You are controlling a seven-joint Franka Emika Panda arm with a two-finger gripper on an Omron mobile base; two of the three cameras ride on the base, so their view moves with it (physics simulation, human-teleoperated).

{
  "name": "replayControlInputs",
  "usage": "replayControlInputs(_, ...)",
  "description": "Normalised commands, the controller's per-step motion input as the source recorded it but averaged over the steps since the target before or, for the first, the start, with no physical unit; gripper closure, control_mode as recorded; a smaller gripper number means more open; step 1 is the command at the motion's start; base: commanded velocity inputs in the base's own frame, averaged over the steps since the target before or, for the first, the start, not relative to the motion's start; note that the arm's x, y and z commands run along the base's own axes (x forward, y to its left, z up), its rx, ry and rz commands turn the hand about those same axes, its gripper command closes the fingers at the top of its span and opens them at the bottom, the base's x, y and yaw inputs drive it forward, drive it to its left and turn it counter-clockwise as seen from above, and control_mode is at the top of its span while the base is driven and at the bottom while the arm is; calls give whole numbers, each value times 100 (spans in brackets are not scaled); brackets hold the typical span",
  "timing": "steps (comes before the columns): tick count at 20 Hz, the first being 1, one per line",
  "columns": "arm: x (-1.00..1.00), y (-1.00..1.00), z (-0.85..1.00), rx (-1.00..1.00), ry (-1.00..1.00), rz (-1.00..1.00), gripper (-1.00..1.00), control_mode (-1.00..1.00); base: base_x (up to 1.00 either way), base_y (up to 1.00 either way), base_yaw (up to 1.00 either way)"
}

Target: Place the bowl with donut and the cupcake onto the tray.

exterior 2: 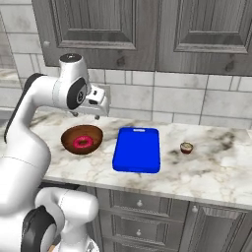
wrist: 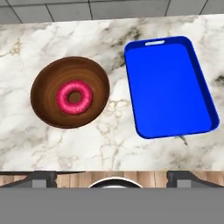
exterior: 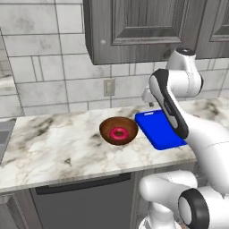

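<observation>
Sitting in bowl (wrist: 70, 92): pink donut (wrist: 75, 97); blue tray (wrist: 168, 87) beside it bare; claw (exterior 2: 97, 117) spread wide, holding nothing.

A marble counter (exterior: 53, 147) under grey cabinets (exterior 2: 133, 24), tiled wall (exterior: 44, 67) behind.

Bowl (wrist: 70, 92) wood-grained, matt; tray (wrist: 168, 87) smooth glossy plastic-looking; counter (wrist: 113, 144) polished marble; cabinets (exterior 2: 147, 29) grey wood.

Bright, even rendered light; soft shadows; edges perhaps slightly blurred.
</observation>
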Motion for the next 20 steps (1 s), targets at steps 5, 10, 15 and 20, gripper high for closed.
replayControlInputs(5, 99, 1, -42, 1, 4, -1, -100, -100, 0, 0, 0)
replayControlInputs(10, 69, 16, -33, 0, 0, 0, -100, -100, 0, 0, 0)
replayControlInputs(15, 60, 1, -55, -2, 0, 0, -100, -100, 0, 0, 0)
replayControlInputs(20, 48, 8, -60, 0, 2, 1, -100, -100, 0, 0, 0)
